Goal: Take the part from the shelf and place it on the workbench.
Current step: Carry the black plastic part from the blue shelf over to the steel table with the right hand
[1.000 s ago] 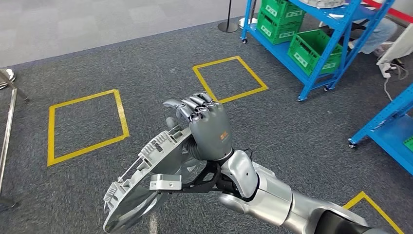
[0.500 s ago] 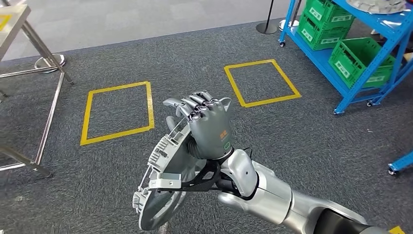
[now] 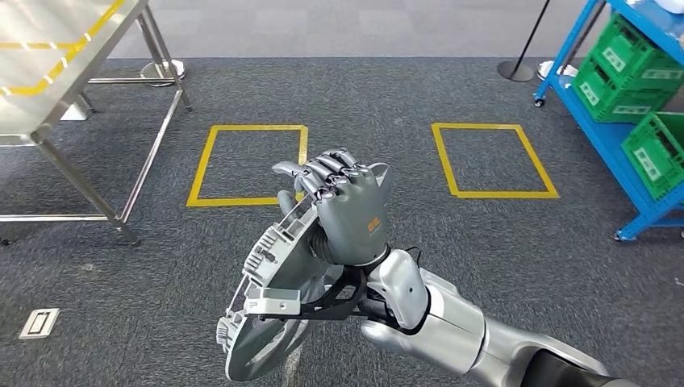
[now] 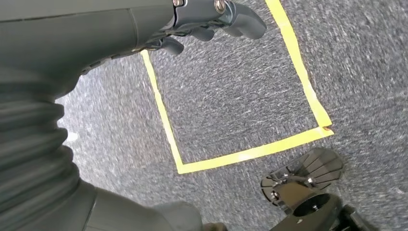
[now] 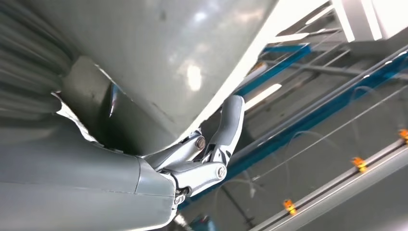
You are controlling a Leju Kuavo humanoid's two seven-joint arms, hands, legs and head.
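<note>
The right hand (image 3: 348,211) is gripping the grey part (image 3: 270,302) at lower centre of the frame; the left hand (image 4: 144,29) is holding nothing, fingers apart. Keeping that grip firm matters while approaching the counter (image 3: 48,56) at upper left.

Dark grey carpet (image 3: 484,266) covers the floor, marked with two yellow tape squares (image 3: 248,164) (image 3: 493,160) side by side. A steel table (image 3: 56,56) stands at far left. Blue racking (image 3: 621,121) at right holds green crates (image 3: 625,56). A stanchion (image 3: 520,64) stands near the racking. Lighter floor (image 3: 339,24) lies beyond.
</note>
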